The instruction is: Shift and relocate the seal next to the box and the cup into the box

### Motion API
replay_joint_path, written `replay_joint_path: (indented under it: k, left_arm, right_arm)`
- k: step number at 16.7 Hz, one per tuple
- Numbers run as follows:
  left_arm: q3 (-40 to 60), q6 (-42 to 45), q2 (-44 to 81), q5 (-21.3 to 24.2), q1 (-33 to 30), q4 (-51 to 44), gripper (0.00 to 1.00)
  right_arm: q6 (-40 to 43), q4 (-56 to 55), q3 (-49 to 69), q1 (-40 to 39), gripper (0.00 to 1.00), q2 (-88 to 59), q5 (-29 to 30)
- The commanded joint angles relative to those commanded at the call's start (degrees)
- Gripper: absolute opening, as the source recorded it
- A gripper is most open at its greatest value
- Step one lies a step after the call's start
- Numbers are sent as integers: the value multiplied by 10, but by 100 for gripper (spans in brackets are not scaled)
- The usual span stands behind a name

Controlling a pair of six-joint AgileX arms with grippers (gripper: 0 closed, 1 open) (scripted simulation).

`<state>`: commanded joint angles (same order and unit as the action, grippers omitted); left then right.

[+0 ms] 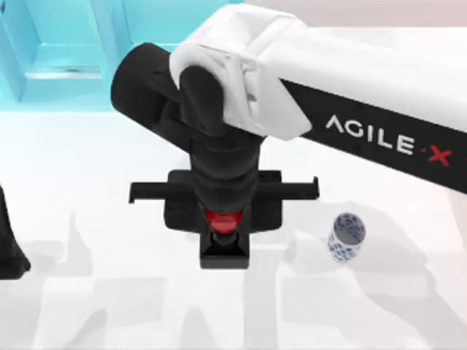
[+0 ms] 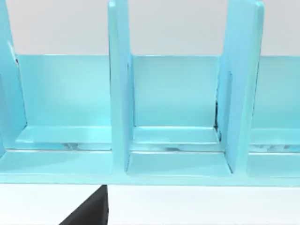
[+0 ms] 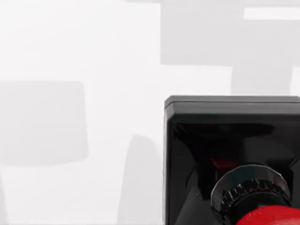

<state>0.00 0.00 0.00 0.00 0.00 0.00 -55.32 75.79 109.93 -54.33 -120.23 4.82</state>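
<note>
The right gripper (image 1: 221, 219) is directly over the seal (image 1: 223, 232); whether it grips the seal cannot be told. The cup (image 1: 346, 237) stands well apart, toward the tabletop's right. The left arm (image 1: 9, 248) is parked at the left edge, facing the blue box (image 2: 119, 93).

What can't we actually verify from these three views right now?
- Right tool finger state: top view, its own black wrist covers the fingers above the black-block, red-knob seal.
- Seal knob: right wrist view, cut off by the frame edge.
- Left arm: top view, parked at the left edge, mostly out of frame.
- Turquoise compartmented box: left wrist view, outer compartments cropped.
- Small white blue-patterned cup: inside not readable.
</note>
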Motion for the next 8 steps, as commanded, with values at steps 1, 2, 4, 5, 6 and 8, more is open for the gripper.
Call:
replay_joint_path:
  k: [1, 2, 4, 5, 6, 8]
  left_arm:
    - [0, 0, 0, 0, 0, 0, 100]
    - [0, 0, 0, 0, 0, 0, 100]
    - [0, 0, 0, 0, 0, 0, 100]
    - [0, 0, 0, 0, 0, 0, 100]
    - [0, 0, 0, 0, 0, 0, 100]
    - [0, 0, 0, 0, 0, 0, 100]
  right_arm:
    - [5, 4, -12, 4, 0, 12, 0]
    - [7, 7, -18, 5, 0, 18, -1]
    - [8, 7, -19, 6, 0, 19, -1]
    - [8, 7, -19, 6, 0, 19, -1]
    - [6, 6, -17, 3, 0, 17, 0]
    - [12, 5, -24, 8, 0, 24, -1]
